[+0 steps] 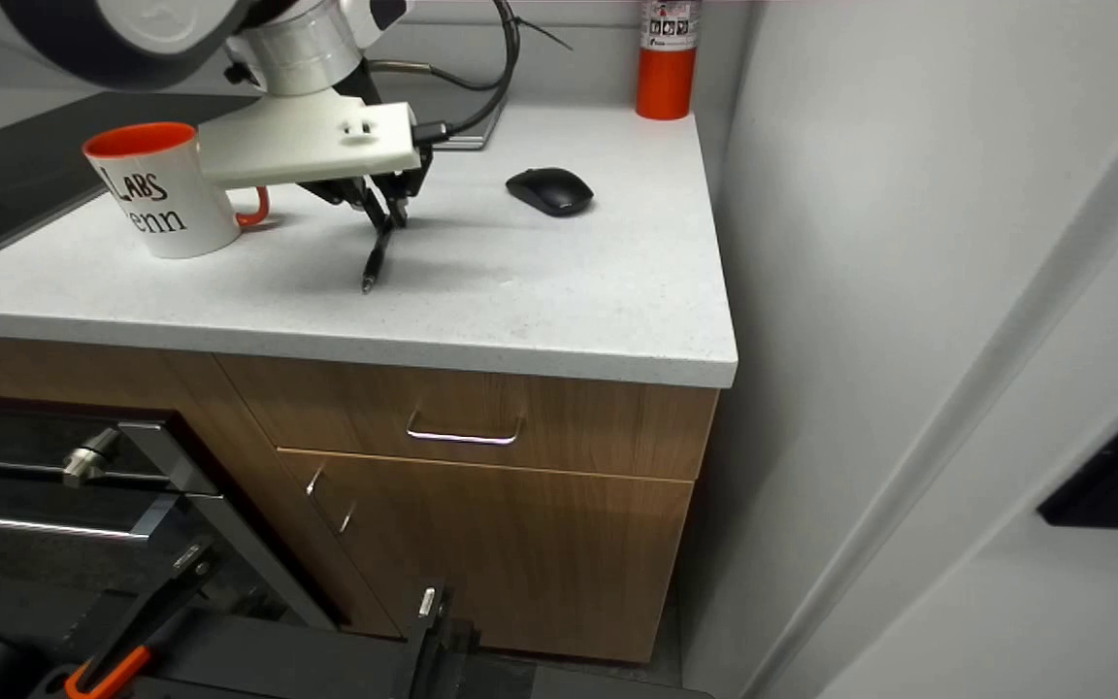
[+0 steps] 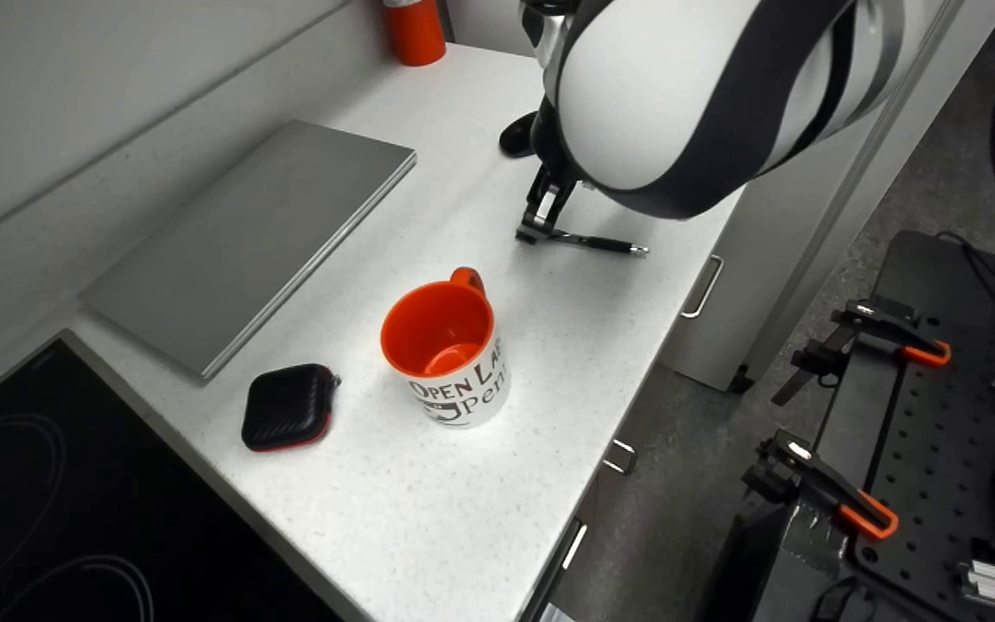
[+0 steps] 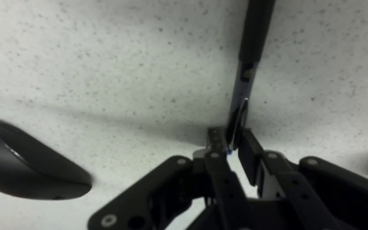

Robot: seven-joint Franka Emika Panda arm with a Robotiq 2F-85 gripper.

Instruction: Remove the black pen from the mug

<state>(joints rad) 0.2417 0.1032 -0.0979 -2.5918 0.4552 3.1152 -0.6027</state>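
The black pen (image 1: 376, 260) is outside the mug, low over the counter or touching it. It also shows in an exterior view (image 2: 598, 244) and in the wrist view (image 3: 256, 35), with a black grip, a clear barrel and a clip. My gripper (image 1: 388, 221) is shut on the pen's clip end. In the wrist view the pen's end sits between the two fingertips (image 3: 232, 136), with little gap. The gripper (image 2: 537, 230) is low over the counter. The white mug (image 2: 463, 393) with red interior stands upright, and no pen shows in it. It also stands upright at left (image 1: 180, 209).
A black mouse (image 1: 551, 190) lies near the gripper and shows in the wrist view (image 3: 27, 163). A grey laptop-like slab (image 2: 256, 242) and a black case (image 2: 288, 406) lie near the mug. A red canister (image 1: 666, 83) stands at the back. A cooktop (image 2: 57, 501) adjoins the counter.
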